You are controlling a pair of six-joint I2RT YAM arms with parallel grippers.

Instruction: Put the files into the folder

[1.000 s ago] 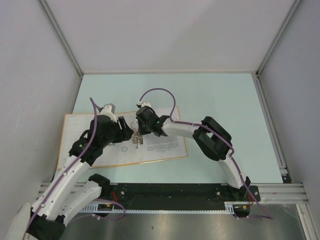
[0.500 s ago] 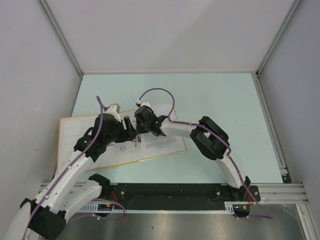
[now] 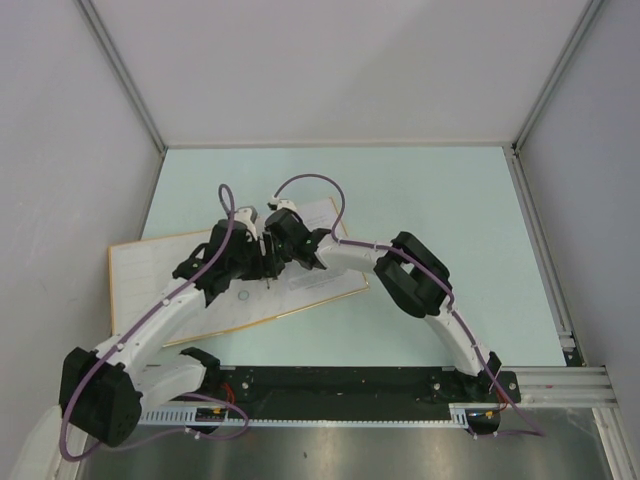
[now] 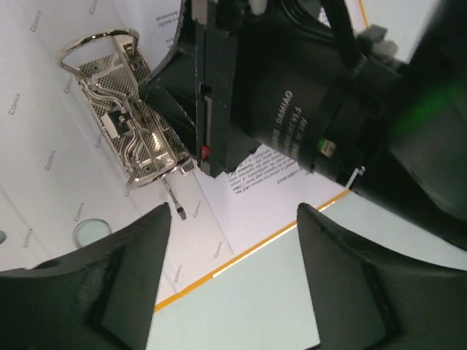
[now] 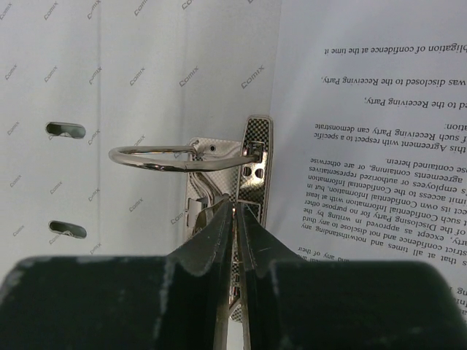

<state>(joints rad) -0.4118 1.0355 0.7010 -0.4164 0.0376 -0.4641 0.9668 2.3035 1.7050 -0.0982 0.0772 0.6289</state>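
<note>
Fingers first: the right fingers are drawn almost together, with just a hairline slit between them. Their tips are down on the metal ring mechanism, right below a ring that looks closed. Whether they're nipping any part of that metalwork, I can't tell from the wrist view.

Over to the other arm. The left fingers are spread wide with nothing between them. They hang above the near edge of the folder, and I can see paper, the orange rim and a strip of tabletop in the gap. The little lever pokes out of the mechanism's end, just beside one fingertip but not touching it.

From overhead, the folder lies open and flat on the tabletop, left of centre, cream inside up and slightly skewed. Both arms meet over its spine.

The files lie on the folder's right-hand half, printed side up. Their edge runs just beside the mechanism, and the right wrist sees the text upside down. On the other side of the mechanism, two oval slots show in the cream cover.
</note>
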